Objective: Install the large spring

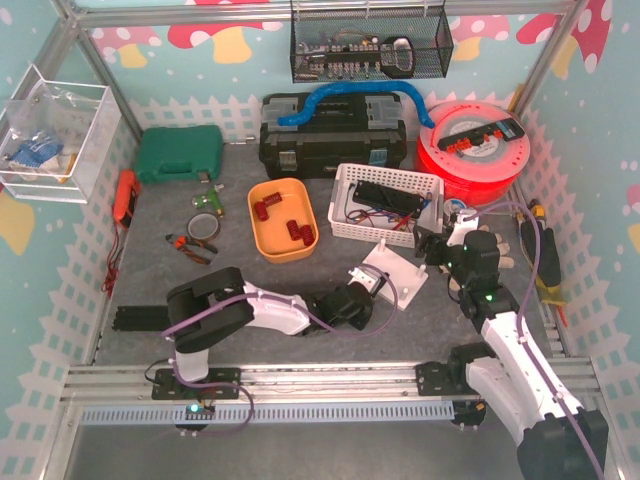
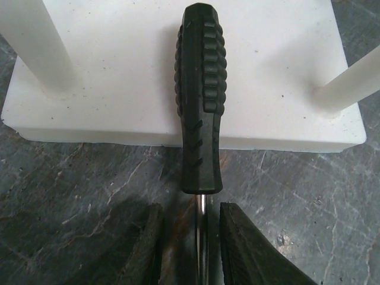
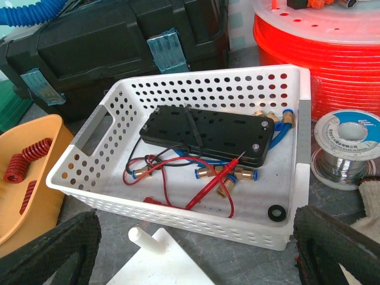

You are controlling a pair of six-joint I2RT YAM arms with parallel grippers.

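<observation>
The red springs [image 1: 298, 231] are lying in the orange tray [image 1: 272, 242], apart from the white peg base [image 1: 398, 285] on the bench [image 1: 140, 285]. The left pincer [image 2: 191, 237] is flanking the shaft of a screwdriver [image 2: 200, 89] whose handle is overlapping that base; whether it is clamping, I cannot tell. The right pincer [image 3: 196, 237] is hanging spread wide and empty before the white basket [image 3: 178, 215]

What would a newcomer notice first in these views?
The red spool at the back right stands out, then the orange tray of red springs at mid-table. Up close, a black-handled tool lies across the white base, its shaft between the fingers of the left gripper.
</observation>
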